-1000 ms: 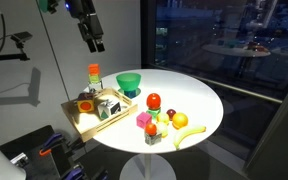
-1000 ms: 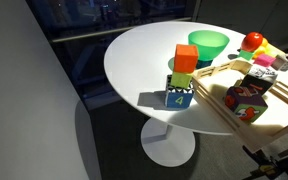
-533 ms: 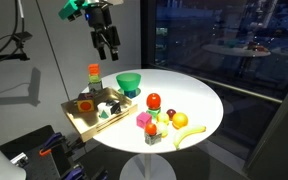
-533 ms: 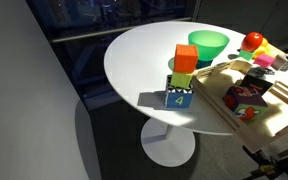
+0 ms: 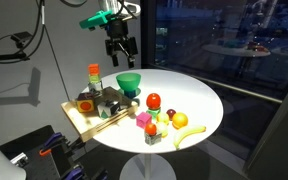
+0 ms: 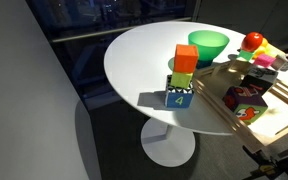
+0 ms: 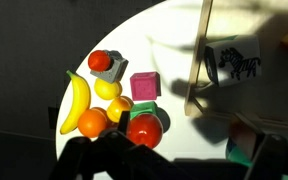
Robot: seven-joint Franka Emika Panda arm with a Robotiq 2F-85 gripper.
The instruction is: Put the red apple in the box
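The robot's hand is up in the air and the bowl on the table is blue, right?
Not quite. The bowl is green, not blue, as both exterior views show. The gripper does hang in the air above the table.

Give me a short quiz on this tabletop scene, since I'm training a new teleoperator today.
1. Short answer: is the black pincer holding anything?
2. Multiple choice: the red round apple rests (a) on the round white table, (b) inside a drawer, (c) between the pincer's fingers.
3. True or false: the yellow curved banana lies farther from the shallow wooden box than the apple does.

Key:
1. No. It is open and hangs in the air above the table.
2. (a)
3. True
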